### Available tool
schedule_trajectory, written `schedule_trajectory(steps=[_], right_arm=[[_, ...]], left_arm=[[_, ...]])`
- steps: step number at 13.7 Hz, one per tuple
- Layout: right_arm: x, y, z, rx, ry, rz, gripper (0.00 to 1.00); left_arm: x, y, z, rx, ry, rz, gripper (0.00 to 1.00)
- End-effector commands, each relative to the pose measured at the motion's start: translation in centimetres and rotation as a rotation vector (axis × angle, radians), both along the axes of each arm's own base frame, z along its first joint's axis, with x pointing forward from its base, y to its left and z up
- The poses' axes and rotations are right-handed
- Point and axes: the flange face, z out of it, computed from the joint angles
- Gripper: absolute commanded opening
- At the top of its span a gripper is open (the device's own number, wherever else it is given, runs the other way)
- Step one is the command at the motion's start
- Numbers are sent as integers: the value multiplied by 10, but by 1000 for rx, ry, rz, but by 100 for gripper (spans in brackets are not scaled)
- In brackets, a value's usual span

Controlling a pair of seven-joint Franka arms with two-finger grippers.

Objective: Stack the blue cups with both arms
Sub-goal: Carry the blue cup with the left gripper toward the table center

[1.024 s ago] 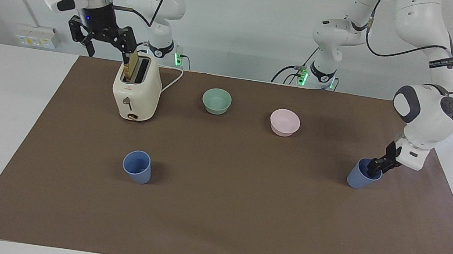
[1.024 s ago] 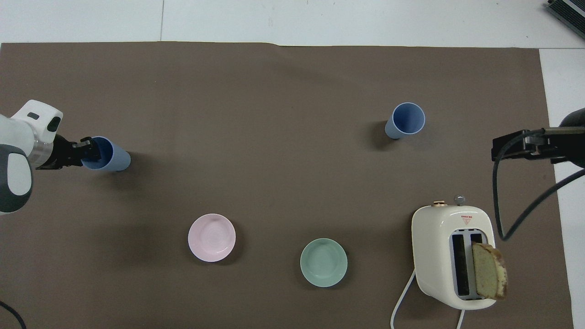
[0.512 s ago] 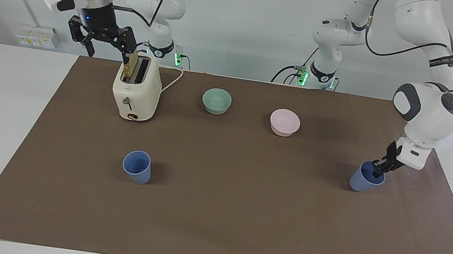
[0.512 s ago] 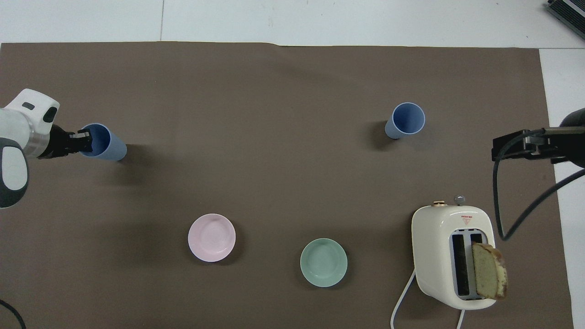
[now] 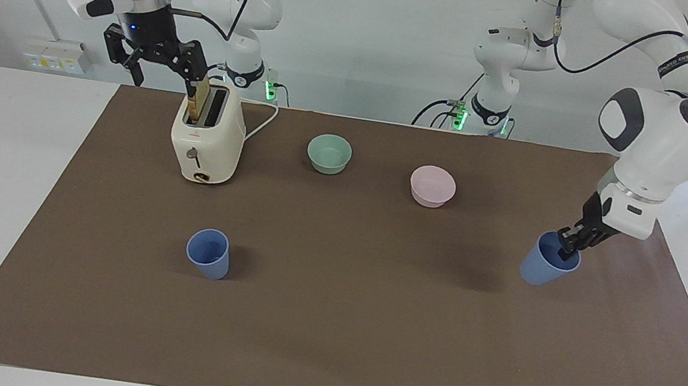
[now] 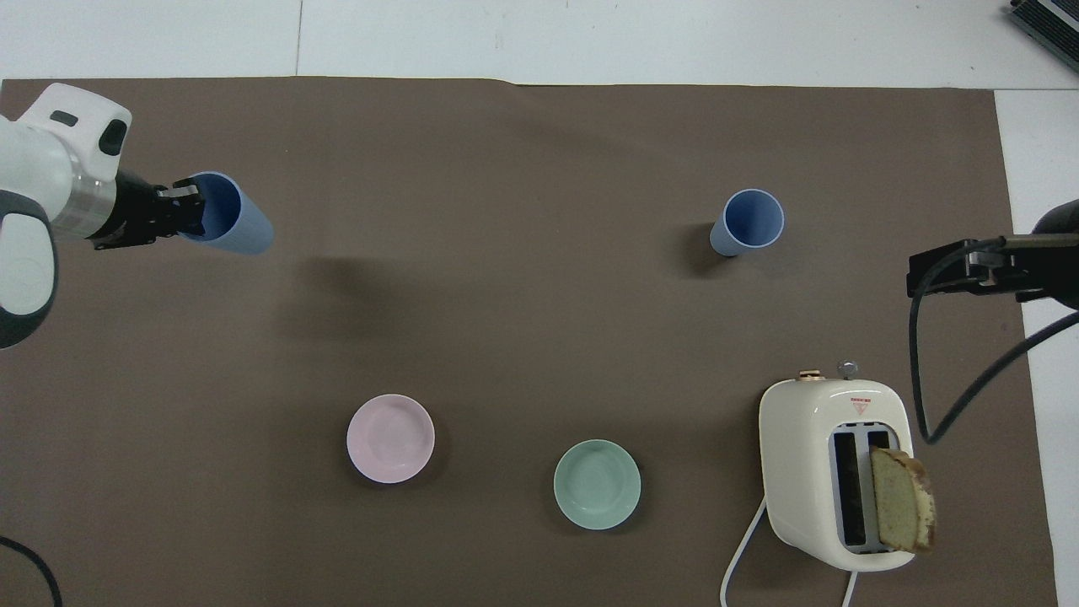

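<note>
**A:** Where do things stand with the cups?

**B:** The left gripper [image 5: 569, 246] has its fingers pinched tight on the rim of one blue cup [image 5: 545, 262], one finger inside the mouth and one outside. The cup hangs tilted in the air above the brown mat [image 5: 322, 351], at the left arm's end of the surface, with its shadow lying apart from it. The other blue cup [image 5: 209, 253] stands upright on the mat, well apart, toward the right arm's end and farther from the robots than the toaster [image 5: 207, 137].

**A:** And the right arm?

**B:** It waits. The right gripper [image 5: 157, 62] hovers over the toaster with its fingers spread wide, holding nothing.

**A:** What worries you?

**B:** The grip. A pinch on one wall of a thin rim lets the cup swing, so I judge it could rotate or slip out during a long carry across the surface. Also the tilt: if it arrives slanted, its base could strike the standing cup's rim and knock that one over instead of nesting.

**A:** Anything in the way?

**B:** The pink bowl [image 5: 432, 186] and green bowl [image 5: 329, 153] sit nearer to the robots than a direct route, so a low, wandering path could clip them.
</note>
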Motion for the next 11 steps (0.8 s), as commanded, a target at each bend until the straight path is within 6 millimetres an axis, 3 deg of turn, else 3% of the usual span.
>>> schedule_trajectory(steps=[1, 4, 6, 11], right_arm=[[1, -5, 0, 8, 3, 24, 100], [0, -5, 1, 8, 0, 24, 100], [1, -4, 0, 8, 2, 26, 100], [1, -4, 0, 8, 0, 26, 100]], left_arm=[[-7, -63, 4, -17, 7, 45, 0], [-22, -137, 1, -50, -9, 58, 0], [-35, -195, -23, -65, 0, 63, 0], [-57, -267, -78, -61, 26, -9, 0]])
